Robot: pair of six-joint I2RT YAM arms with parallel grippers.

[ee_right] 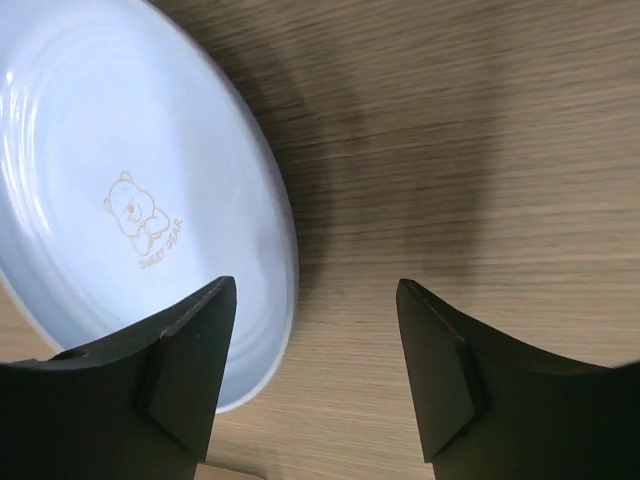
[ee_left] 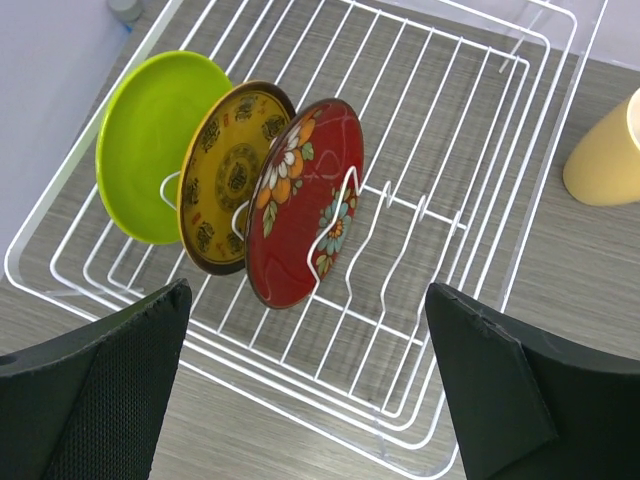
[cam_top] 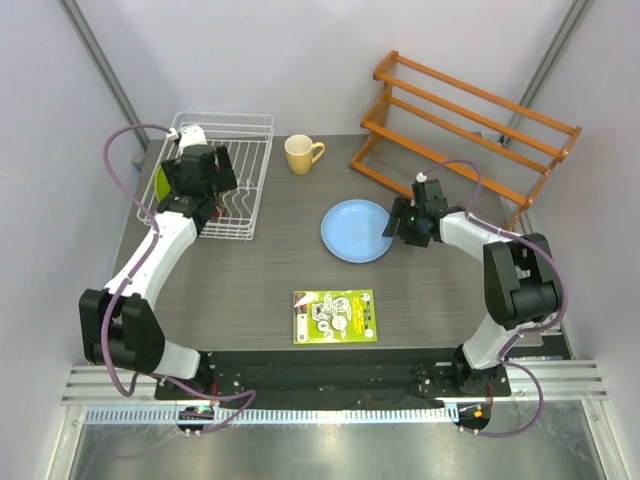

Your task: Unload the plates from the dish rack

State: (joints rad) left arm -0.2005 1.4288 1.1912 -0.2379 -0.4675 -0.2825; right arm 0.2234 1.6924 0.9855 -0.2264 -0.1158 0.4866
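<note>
- Three plates stand on edge between the tines at the left end of the dish rack [ee_left: 480,130]: the red plate [ee_left: 305,200] with flowers nearest my left wrist camera, the yellow patterned plate [ee_left: 225,170] just behind it, and the green plate [ee_left: 150,140] at the back.
- They overlap closely in my view; I cannot tell whether they touch.
- The blue plate [cam_top: 357,230] is out of the rack. It lies face up on the table [cam_top: 250,280], right of centre, with a small bear print inside it [ee_right: 140,215].
- The rack itself sits at the table's far left corner [cam_top: 262,122].
- My left gripper [ee_left: 307,295] hangs above the rack with its fingers spread wide. It holds nothing, and the red plate shows in the gap below.
- My right gripper [ee_right: 315,290] is at the blue plate's right rim with its jaws apart. One finger [ee_right: 190,350] is over the plate's edge, the other over bare wood, and nothing is clamped.
- A yellow mug [cam_top: 300,153] stands just right of the rack.
- An orange wooden rack [cam_top: 470,125] sits at the far right.
- A green printed card [cam_top: 335,316] lies flat near the front edge, well apart from the plates.
</note>
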